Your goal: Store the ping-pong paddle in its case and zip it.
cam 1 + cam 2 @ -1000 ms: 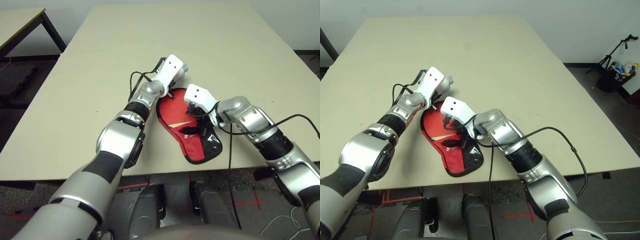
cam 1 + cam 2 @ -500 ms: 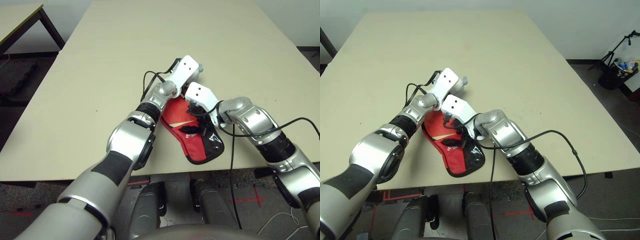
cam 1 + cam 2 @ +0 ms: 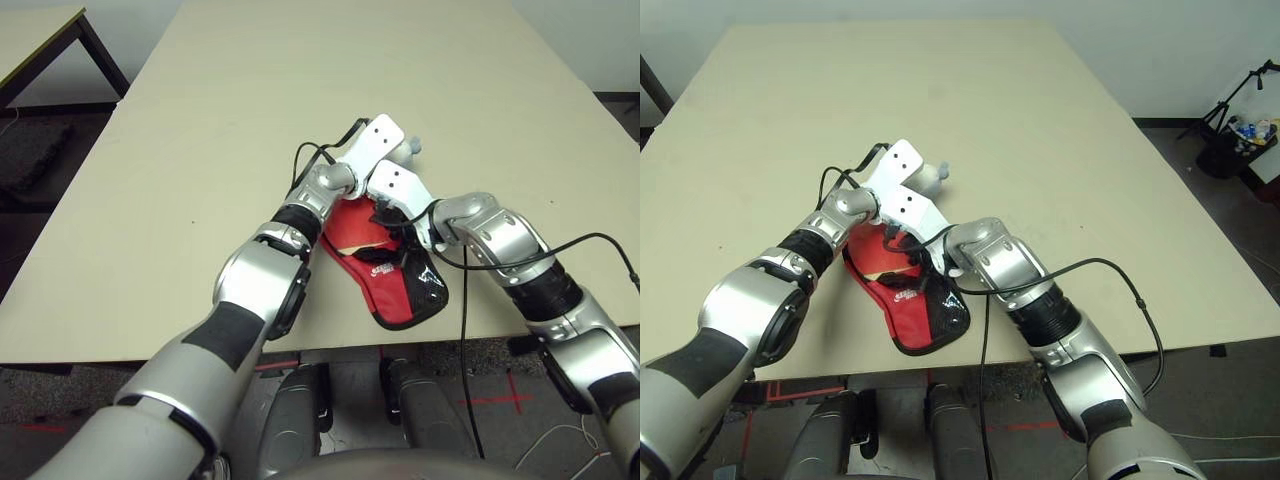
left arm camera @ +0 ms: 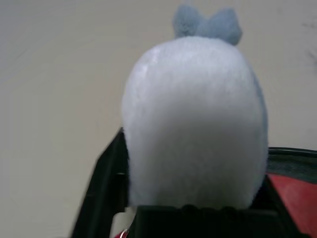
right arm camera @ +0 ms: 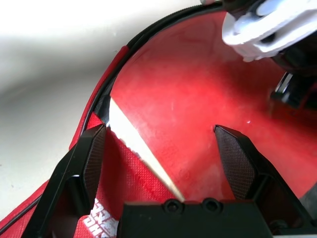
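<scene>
The red case (image 3: 388, 292) lies flat near the table's front edge, its black and clear narrow end toward me. Its white pom-pom (image 3: 408, 148) sits at the far end, and fills the gap between the spread fingers of my left gripper (image 4: 193, 153), which is open. My right gripper (image 5: 163, 148) hovers open just above the case's round part, black fingers (image 5: 91, 158) wide apart. Below it a smooth red face (image 5: 188, 104) with a pale strip along one side lies inside the black zipper edge (image 5: 148, 32). I cannot tell whether that face is the ping-pong paddle.
The beige table (image 3: 200, 150) stretches far ahead and to both sides. A black cable (image 3: 462, 300) hangs off my right forearm over the front edge. A second table (image 3: 40, 40) stands at the far left, and a black stand with small items (image 3: 1230, 140) on the floor at right.
My left gripper slid to the right along the case's round edge to its far side with the pom-pom, then opened. The right gripper stayed open over the case.
</scene>
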Tool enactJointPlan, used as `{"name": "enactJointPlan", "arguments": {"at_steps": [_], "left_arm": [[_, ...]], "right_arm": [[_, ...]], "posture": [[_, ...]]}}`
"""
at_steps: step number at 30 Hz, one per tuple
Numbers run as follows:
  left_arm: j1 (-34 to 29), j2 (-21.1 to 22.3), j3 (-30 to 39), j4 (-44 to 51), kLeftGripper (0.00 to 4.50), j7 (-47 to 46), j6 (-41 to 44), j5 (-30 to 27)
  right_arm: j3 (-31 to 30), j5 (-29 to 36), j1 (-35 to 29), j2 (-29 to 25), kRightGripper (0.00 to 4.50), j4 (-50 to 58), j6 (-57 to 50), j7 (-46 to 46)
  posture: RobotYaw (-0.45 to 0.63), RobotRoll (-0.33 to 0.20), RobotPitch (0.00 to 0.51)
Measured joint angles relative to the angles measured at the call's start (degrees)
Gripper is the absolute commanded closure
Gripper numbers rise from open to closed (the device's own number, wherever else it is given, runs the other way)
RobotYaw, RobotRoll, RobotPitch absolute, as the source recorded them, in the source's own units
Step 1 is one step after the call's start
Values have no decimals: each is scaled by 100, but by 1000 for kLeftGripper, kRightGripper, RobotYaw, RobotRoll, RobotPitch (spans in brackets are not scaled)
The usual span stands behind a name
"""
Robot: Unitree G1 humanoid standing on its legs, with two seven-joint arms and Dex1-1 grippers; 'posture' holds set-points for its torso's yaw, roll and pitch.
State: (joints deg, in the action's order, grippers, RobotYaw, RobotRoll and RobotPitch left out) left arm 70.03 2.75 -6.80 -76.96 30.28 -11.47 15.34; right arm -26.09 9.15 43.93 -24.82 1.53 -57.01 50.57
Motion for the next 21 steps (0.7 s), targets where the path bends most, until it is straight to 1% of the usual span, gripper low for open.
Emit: {"name": "enactJointPlan", "arguments": {"at_steps": [2,6,11,15,19,21], "left_arm": [[56,40,41,34,35,115,-35,-62],[234,175,224,120,35,287,-112,-275],[464,447,529,246,35,550,-125,-630],[518,579,685,323,35,801,-87,-848],[514,819,792,468,35,1096,22,-1036],[465,1010,809,627,35,1341,69,-1116]], "right_arm": [[5,2,1,1,0,-30,41,1],[15,6,2,2,0,-98,123,3],[47,17,-5,-5,0,-140,153,1],[113,48,-39,-45,0,-130,141,-3],[283,145,-35,-348,0,-73,-84,38],[360,183,122,-580,0,-143,-219,106]], "posture": [[-147,0,151],[-129,0,142],[-118,0,140],[-113,0,138],[-108,0,136],[-105,0,134]]}}
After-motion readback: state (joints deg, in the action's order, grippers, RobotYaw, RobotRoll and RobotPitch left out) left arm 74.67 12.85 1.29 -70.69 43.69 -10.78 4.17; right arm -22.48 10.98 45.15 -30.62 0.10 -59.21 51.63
